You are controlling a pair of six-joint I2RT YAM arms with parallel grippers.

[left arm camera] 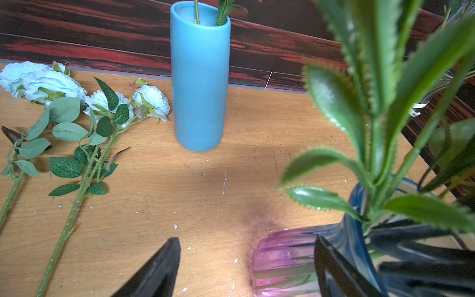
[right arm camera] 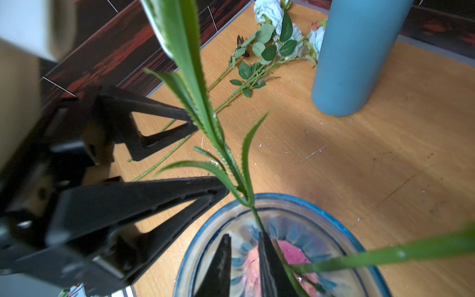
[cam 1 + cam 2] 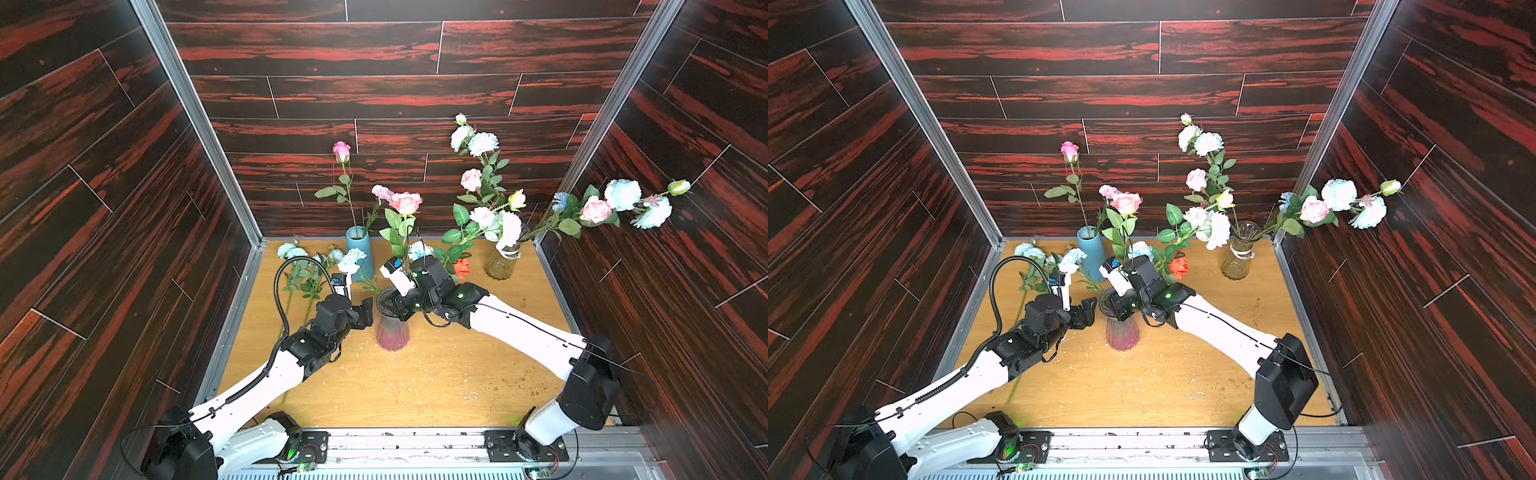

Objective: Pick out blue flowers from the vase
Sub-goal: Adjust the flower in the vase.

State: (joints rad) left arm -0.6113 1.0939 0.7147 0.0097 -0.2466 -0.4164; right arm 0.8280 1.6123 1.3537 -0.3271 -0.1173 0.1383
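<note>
A ribbed pink glass vase with a blue rim stands mid-table. A green stem with serrated leaves rises from it, leaning toward a pale blue flower head. My right gripper reaches into the vase mouth, its jaws a little apart with nothing between them. That stem runs along the outside of one finger. My left gripper is wide open beside the vase neck, one finger close to the glass. Several picked blue flowers lie on the table at the left.
A blue cylinder vase with pink flowers stands behind the left gripper. A clear glass vase at the back right holds white-blue and pink blooms spreading wide. A red rose and pink rose rise behind the right wrist.
</note>
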